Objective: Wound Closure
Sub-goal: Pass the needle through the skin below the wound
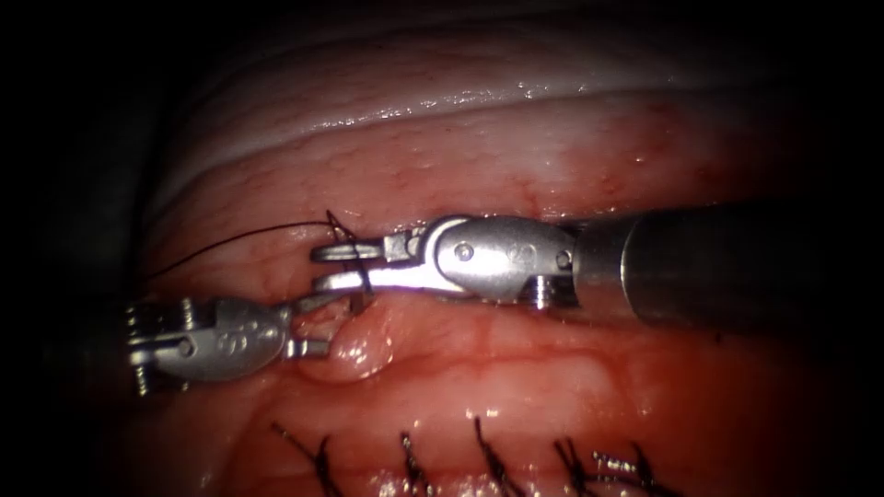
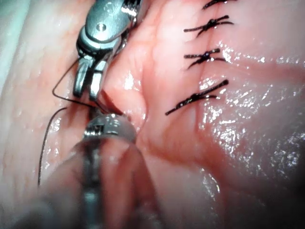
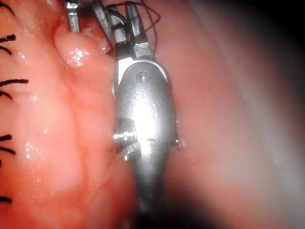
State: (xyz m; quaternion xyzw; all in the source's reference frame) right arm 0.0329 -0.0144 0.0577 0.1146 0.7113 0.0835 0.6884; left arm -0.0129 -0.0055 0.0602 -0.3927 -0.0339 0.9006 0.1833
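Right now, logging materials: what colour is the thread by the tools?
Dark, nearly black thread, clearest in the endoscope view, crossing the right tool.

right gripper (image 2: 88, 90), parted, straddles dark thread (image 2: 59, 86) beside tissue (image 2: 228, 143) stitches (image 2: 196, 97).

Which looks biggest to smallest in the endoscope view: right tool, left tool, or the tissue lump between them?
1. Right tool, nearer the camera perhaps.
2. Left tool.
3. Tissue lump.
Thread crosses the right tool's open jaws.
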